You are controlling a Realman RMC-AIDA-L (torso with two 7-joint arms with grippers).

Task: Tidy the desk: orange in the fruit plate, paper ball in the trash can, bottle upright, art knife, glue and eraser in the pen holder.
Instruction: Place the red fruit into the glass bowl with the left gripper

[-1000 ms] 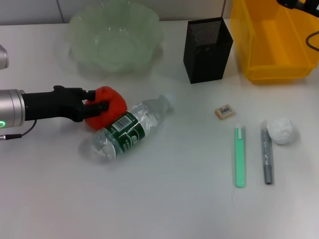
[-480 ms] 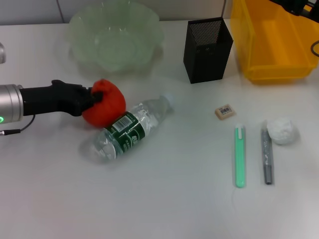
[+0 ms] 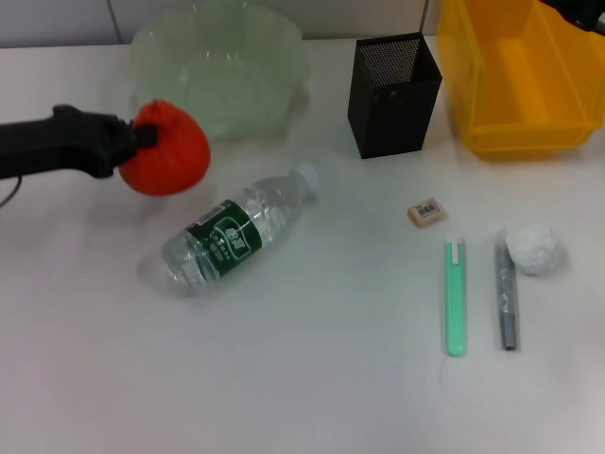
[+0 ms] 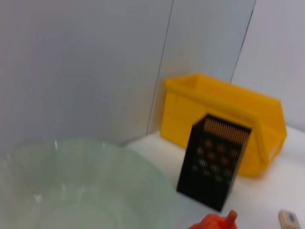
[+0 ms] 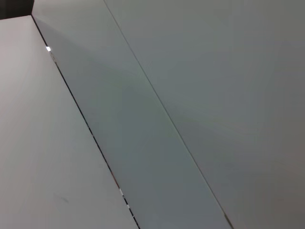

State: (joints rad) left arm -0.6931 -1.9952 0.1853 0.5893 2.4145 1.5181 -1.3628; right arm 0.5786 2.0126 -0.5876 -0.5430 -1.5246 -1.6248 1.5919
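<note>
Jaws of the left gripper [image 3: 140, 144] closed on the orange [image 3: 168, 149], which is held in the upper left of the head view, clear of the table [image 3: 312, 397] and just in front of the near rim of the fruit plate [image 3: 219, 71]. The plate sits at the top of the frame, left of centre; in the left wrist view its pale-green wall [image 4: 86, 186] fills the lower left, with a sliver of the orange [image 4: 214, 222] at the bottom edge. Below and right of the orange, the bottle [image 3: 227, 241] lies on its side, cap pointing toward the upper right, apart from the fruit. The pen holder [image 3: 392, 93] stands upright at top centre, beside the trash can [image 3: 515, 80] in the upper right corner. At centre right lies the eraser [image 3: 426, 211]; below it, a green art knife [image 3: 456, 298] and a grey glue stick [image 3: 507, 295] lie roughly parallel, and the paper ball [image 3: 535, 249] rests at the upper end of the glue stick, near the right edge. Only a dark fragment of the right arm [image 3: 581, 9] shows at the top right corner; the state of its jaws cannot be told.
</note>
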